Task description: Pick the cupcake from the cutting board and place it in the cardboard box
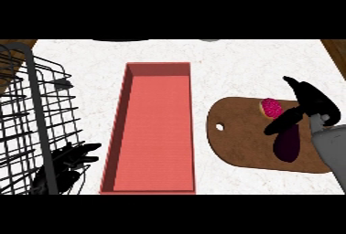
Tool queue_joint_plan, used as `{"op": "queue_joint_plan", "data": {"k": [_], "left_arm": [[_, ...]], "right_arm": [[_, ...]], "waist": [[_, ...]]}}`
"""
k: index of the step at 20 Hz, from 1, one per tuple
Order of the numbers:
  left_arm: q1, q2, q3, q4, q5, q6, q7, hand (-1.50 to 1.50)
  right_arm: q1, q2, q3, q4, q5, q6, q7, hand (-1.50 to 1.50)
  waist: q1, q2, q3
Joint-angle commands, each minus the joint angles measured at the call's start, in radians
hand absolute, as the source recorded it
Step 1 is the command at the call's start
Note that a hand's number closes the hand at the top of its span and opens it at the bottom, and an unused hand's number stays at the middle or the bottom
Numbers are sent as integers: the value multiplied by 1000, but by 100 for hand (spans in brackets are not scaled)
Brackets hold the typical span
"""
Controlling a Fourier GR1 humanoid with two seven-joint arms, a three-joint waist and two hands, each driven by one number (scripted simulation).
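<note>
Approach to the grasp. Right hand (pixel 307 107) poised over the far right part of the cutting board (pixel 233 137), fingers spread and relaxed, nothing pinched between them; thumb angled down toward the board. Cupcake (pixel 272 108) with pink frosting just to the left of the right hand, resting on the board near its far edge, close beside the fingers but apparently not yet enclosed; actual contact cannot be told. Dark purple eggplant on the board directly below the hand.

For a sound grasp: lower over the cupcake, bracket it from both sides with thumb and fingers, close low on the body rather than on the frosting, lift straight up before any sideways travel. Cardboard box (pixel 152 132), long, open-topped and reddish, well to the left of the right hand; carry over its near wall high enough to avoid a clip, release low inside.

Left hand (pixel 71 157) far to the left, behind the black wire rack (pixel 34 128), fingers open, resting near the lower edge.

Surface (pixel 236 59) pale and speckled, bare between box and board; brown wood at the far corners.
</note>
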Motion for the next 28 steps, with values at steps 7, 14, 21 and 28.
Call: {"op": "queue_joint_plan", "data": {"k": [7,14,21,28], "left_arm": [[-95,7,78,18,-74,86,-91,0],[-100,4,59,16,-92,108,-98,0],[-136,21,81,36,-61,72,-80,0],[-126,-1,63,55,-78,95,-82,0]], "right_arm": [[45,18,-2,35,38,-11,-38,-150],[4,36,-12,55,55,-10,-27,-150],[-2,49,-28,128,75,-22,-78,-150],[-6,126,2,181,127,-79,-89,-150]], "waist": [[-7,2,-11],[-8,1,-11],[-5,5,-11],[-1,6,-11]]}}
